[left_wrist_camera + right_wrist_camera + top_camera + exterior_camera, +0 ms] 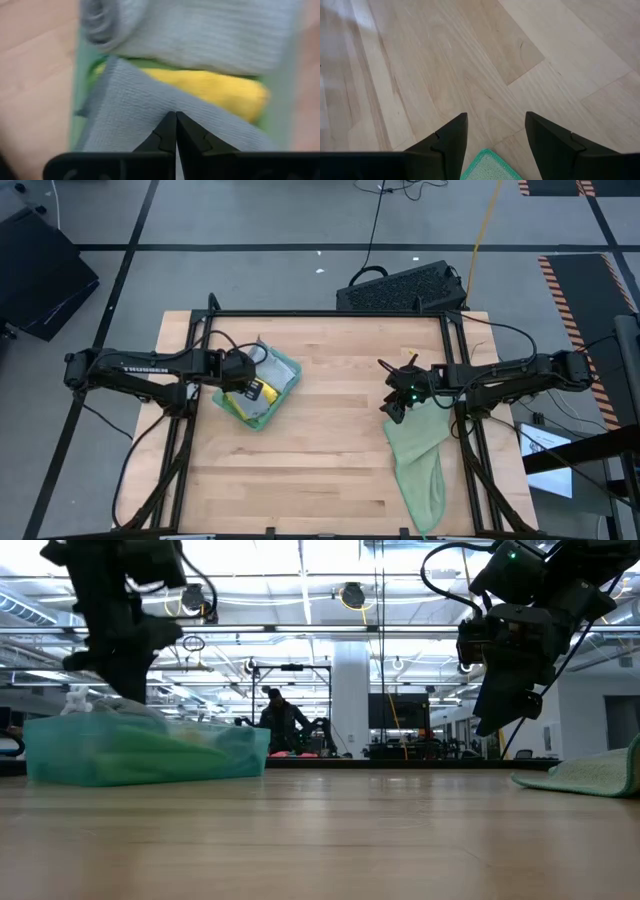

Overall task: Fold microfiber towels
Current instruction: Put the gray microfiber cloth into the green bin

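**benchrat:** So where are we in the towel folding? Looks to me like the pick-the-next-one step. The left gripper [246, 376] is down in the pile of microfiber towels [262, 392], jaws pressed together. In the left wrist view the tips meet right on the grey towel [150, 120], with the yellow towel [210, 87] just beyond them and a paler grey one [200, 30] past that. Can't swear there's cloth actually pinched between them, though.

**foldbot_fan:** Agreed. The pile seems to sit in a translucent teal plastic bin. The right gripper [397, 398] hangs above the desk [330, 450], jaws apart and empty, bare wood between them and the edge of the pale sage towel [487, 167] just under their base. That one lies stretched out on the desk [415, 460], near the right-hand edge.

**benchrat:** Next move, I'd guess: lift the grey one clear without dragging the neighbours along, then spread it flat in the open middle.

**foldbot_fan:** Yeah, and the right arm will need to grab a corner to help.
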Action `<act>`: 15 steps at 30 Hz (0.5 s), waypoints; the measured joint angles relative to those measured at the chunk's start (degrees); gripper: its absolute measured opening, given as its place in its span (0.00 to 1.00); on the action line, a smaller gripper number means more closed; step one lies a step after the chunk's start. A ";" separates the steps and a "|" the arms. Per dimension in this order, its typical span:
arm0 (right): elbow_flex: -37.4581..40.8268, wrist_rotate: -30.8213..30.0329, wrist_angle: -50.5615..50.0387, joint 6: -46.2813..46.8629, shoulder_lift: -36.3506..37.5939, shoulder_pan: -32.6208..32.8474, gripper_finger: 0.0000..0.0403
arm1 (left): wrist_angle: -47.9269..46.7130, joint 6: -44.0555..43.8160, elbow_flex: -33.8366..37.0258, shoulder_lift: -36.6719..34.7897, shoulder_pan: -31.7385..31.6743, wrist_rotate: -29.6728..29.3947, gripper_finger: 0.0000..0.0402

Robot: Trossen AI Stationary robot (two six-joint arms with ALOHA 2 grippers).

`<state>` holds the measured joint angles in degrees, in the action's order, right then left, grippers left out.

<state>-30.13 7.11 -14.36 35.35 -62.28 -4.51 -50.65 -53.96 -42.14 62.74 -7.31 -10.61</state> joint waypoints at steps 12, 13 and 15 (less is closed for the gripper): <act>0.00 0.31 -0.03 6.26 0.00 0.02 0.48 | 6.69 4.30 6.97 -1.56 -7.25 13.21 0.03; 0.00 0.34 -0.03 7.35 0.00 0.02 0.48 | 5.98 4.43 5.99 -2.14 -7.25 13.39 0.03; 0.00 0.37 0.21 9.14 0.00 0.22 0.48 | 4.42 4.60 3.49 -3.22 -7.23 13.37 0.03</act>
<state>-30.13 7.48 -14.15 44.49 -62.28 -4.29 -46.23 -49.36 -38.65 59.52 -14.55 2.76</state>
